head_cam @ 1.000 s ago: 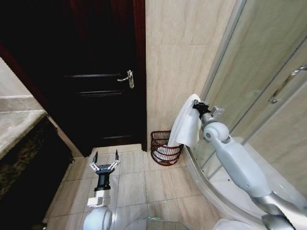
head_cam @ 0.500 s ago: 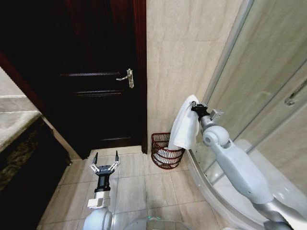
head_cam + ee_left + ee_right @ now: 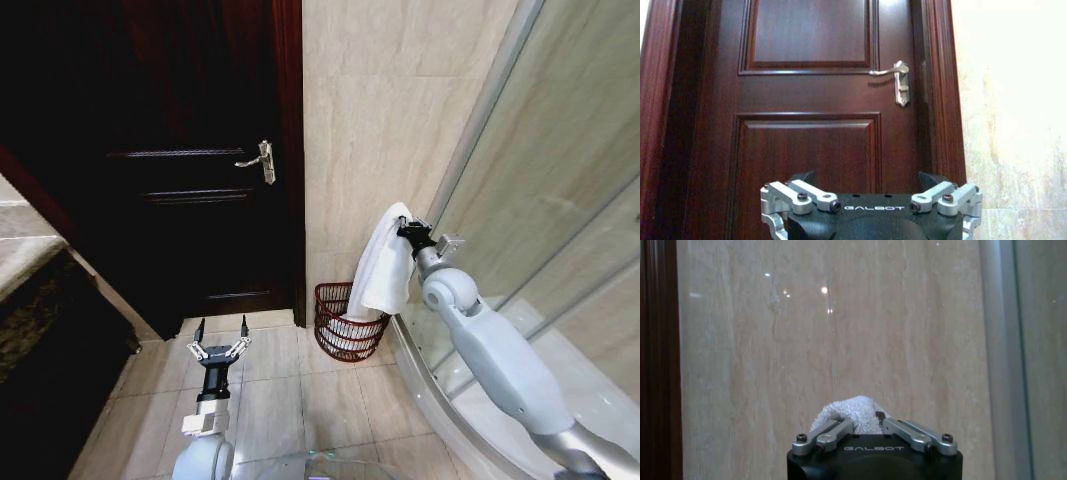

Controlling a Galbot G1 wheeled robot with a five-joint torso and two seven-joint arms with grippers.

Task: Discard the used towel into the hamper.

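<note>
Head view, tiled floor (image 3: 280,385), dark door (image 3: 190,150)

A dark panelled wooden door (image 3: 190,170) with a silver lever handle (image 3: 258,160) stands beside a beige tiled wall (image 3: 385,120), above a pale tiled floor (image 3: 290,385), with a curved glass shower enclosure (image 3: 560,230) alongside.

The head camera looks forward and down from above onto the floor (image 3: 300,380), the dark door (image 3: 190,170) and the tiled wall (image 3: 380,120). The left wrist camera sits just behind its jaws and faces the door squarely (handle (image 3: 897,82) included), a region shared with the head view. The right wrist camera faces the tiled wall at close range.
</note>
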